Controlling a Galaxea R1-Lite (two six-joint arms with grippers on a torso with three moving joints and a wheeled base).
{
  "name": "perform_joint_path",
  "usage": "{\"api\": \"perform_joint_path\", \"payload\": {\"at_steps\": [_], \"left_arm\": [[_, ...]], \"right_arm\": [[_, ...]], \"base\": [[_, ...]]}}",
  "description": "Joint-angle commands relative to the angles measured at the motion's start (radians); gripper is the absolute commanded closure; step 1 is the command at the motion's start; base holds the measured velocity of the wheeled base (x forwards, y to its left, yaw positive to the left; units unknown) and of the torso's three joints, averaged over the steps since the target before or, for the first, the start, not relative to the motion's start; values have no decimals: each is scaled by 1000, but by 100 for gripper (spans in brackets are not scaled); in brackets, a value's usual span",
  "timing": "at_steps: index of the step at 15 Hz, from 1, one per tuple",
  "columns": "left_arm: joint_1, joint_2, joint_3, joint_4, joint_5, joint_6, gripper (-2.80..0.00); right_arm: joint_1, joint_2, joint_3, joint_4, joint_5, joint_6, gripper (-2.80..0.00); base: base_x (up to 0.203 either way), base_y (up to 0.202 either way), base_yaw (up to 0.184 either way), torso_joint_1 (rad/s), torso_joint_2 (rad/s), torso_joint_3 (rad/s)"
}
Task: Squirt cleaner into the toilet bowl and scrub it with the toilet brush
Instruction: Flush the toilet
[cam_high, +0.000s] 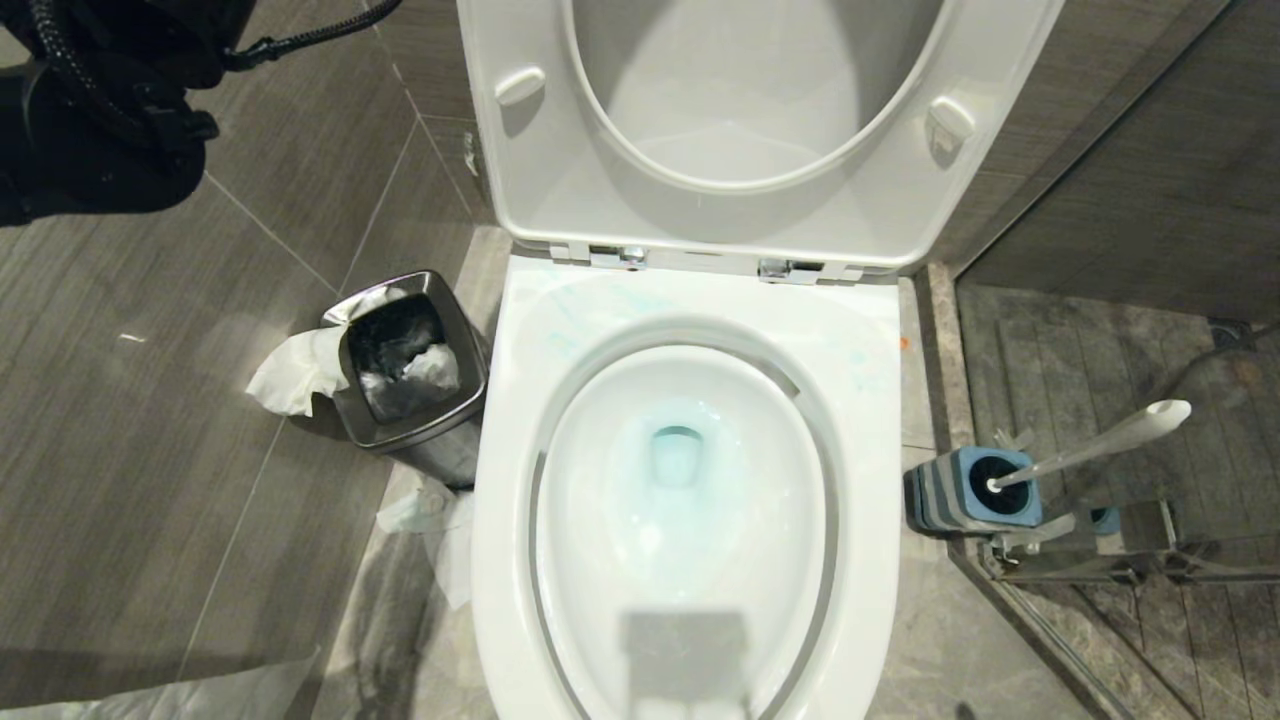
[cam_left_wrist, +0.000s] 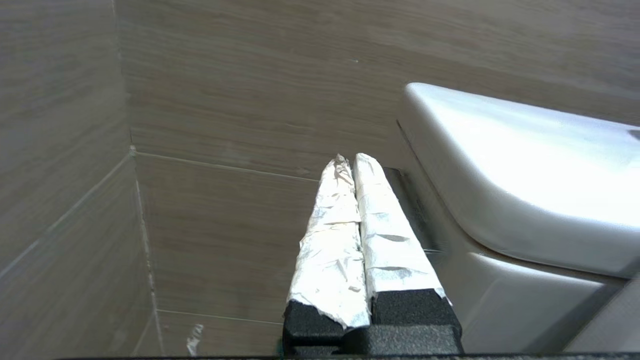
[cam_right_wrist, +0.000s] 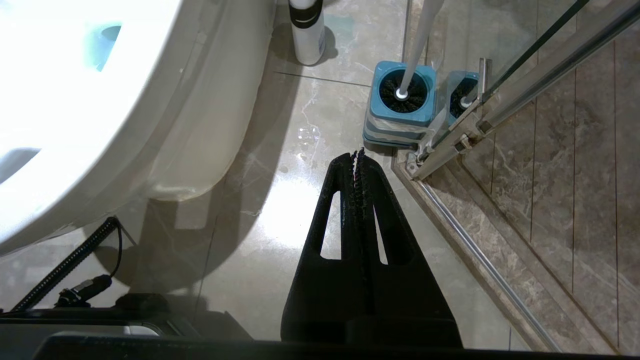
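Below the head camera, toilet bowl (cam_high: 680, 520) is seen with turquoise cleaner (cam_high: 676, 455) tinting its drain | right gripper (cam_right_wrist: 359, 152) is clenched on nothing above floor tiles | toilet brush (cam_high: 1090, 442) is stood in grey-and-blue holder (cam_high: 965, 492) beside bowl | left gripper (cam_left_wrist: 349, 159), foil-wrapped, is pressed closed, empty, near wall.

Bright overhead glare; edges perhaps soft.

The left pincer (cam_left_wrist: 348, 159) has its two foil-wrapped fingers (cam_left_wrist: 330, 250) pressed together and empty. It points at the grey tiled wall (cam_left_wrist: 250, 100), just beside the white toilet (cam_left_wrist: 525, 190).
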Motion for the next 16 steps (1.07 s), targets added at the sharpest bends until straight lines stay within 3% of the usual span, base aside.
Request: {"api": "perform_joint_path", "payload": {"at_steps": [1,16], "left_arm": [[-21,1,0,-3,1,-1,0],[-65,9,-3,-22,4,2,0]], "right_arm": [[0,1,0,0,0,1,0],[0,1,0,0,0,1,0]], "base": [[0,0,0,0,0,0],[0,0,0,0,0,-18]]}}
